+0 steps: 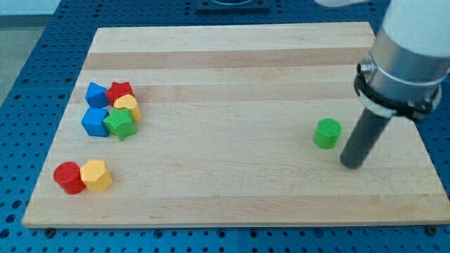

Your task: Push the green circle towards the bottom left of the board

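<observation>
Eight blocks: the green circle is the only one alone.
Left cluster: blue blocks (95, 121), red star (121, 90), yellow block (129, 105), green star (119, 124).
Bottom-left pair: red circle (68, 176) touching yellow hexagon (96, 175).
Green circle (327, 133): at the view's right, far from its goal.
My tip (351, 165): just right of it and slightly lower; no claw here, only a rod.
Advice: I judge the tip should first go up-right of the circle, then push diagonally.

We have a single view, looking down at a slant from the near edge across the whole pale wooden table (232, 84), fairly close, its far edge toward the view's top.
</observation>
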{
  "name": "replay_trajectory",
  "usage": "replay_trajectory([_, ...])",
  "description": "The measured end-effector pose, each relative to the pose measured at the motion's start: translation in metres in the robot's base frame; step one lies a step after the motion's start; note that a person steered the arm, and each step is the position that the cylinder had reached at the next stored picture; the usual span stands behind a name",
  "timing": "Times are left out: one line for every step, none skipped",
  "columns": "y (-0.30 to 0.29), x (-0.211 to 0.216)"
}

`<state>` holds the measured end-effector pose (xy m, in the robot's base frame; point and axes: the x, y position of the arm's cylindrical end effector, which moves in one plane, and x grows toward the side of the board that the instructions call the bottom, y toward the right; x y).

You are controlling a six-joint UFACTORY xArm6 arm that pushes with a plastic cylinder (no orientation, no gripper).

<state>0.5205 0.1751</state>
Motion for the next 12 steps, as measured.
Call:
replay_trajectory([0.000, -0.056])
replay_trajectory([0.000, -0.056])
replay_trajectory([-0.008, -0.054])
replay_trajectory([-0.027, -0.030])
replay_trajectory([-0.048, -0.002])
replay_trajectory([-0.069, 0.026])
replay_trajectory([-0.084, 0.045])
replay_trajectory([-0.090, 0.052])
replay_trajectory([-0.090, 0.052])
replay_trajectory([-0.030, 0.023])
replay_trajectory([0.018, -0.009])
replay_trajectory([0.015, -0.021])
